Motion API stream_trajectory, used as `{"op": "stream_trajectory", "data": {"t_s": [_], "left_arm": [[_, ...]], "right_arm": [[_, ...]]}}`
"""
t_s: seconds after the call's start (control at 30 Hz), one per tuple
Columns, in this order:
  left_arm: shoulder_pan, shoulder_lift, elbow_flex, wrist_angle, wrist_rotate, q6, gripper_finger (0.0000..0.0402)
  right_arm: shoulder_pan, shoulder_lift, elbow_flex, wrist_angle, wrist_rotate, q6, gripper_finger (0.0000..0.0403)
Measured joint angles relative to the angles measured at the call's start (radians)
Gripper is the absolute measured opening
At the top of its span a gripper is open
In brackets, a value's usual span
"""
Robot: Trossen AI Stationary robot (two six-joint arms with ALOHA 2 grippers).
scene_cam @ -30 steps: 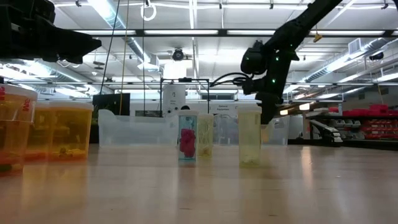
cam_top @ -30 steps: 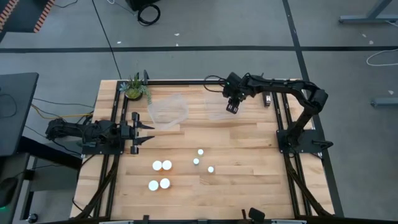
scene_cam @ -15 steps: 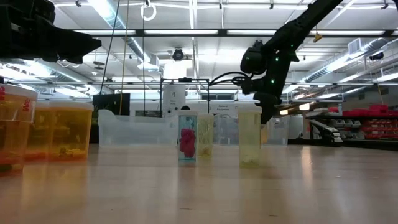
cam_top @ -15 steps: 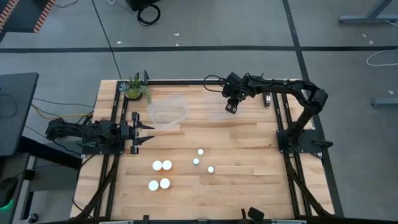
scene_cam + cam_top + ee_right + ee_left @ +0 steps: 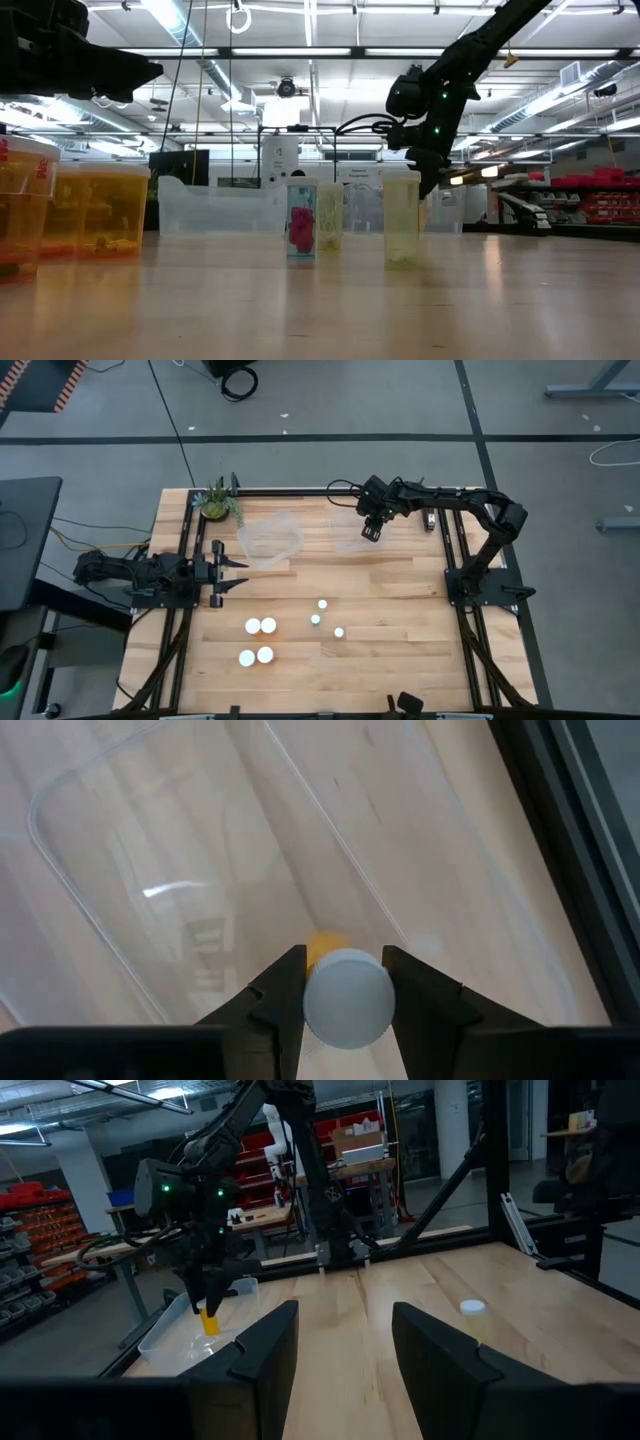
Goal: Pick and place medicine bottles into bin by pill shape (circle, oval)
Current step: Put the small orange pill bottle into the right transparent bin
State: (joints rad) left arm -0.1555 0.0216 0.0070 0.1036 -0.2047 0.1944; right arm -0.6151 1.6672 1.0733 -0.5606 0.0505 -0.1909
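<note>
Wooden bench (image 5: 380, 590), seen left to right: left claw (image 5: 232, 572), fingers apart and holding nothing, at the left edge; seven white-capped medicine bottles (image 5: 258, 626) standing mid-bench; right claw (image 5: 371, 532) clamped on an orange bottle (image 5: 347, 995) above a clear bin (image 5: 352, 532).

Seven medicine bottles standing upright on the worktop (image 5: 400, 590), white caps up. Four wide-capped ones (image 5: 257, 641) grouped in a loose square toward the left; seen level, orange bodies (image 5: 100, 215). Three narrower ones (image 5: 324, 618) in a small cluster just to their right (one with something pink inside (image 5: 301, 226), two pale yellow). An eighth, white-capped with orange body (image 5: 347, 997), gripped in the right hand (image 5: 370, 534) above a clear bin (image 5: 150, 870).
</note>
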Motion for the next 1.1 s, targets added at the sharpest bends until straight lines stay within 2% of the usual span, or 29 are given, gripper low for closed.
{"op": "stream_trajectory", "data": {"t_s": [0.6, 0.73, 1.1], "left_arm": [[0.000, 0.000, 0.000, 0.000, 0.000, 0.000, 0.0172], [0.000, 0.000, 0.000, 0.000, 0.000, 0.000, 0.0172], [0.000, 0.000, 0.000, 0.000, 0.000, 0.000, 0.0172]], "right_arm": [[0.003, 0.000, 0.000, 0.010, -0.017, 0.032, 0.0134], [0.014, 0.000, 0.000, 0.010, -0.050, 0.057, 0.0134], [0.021, 0.000, -0.001, 0.011, -0.007, 0.032, 0.0134]]}}
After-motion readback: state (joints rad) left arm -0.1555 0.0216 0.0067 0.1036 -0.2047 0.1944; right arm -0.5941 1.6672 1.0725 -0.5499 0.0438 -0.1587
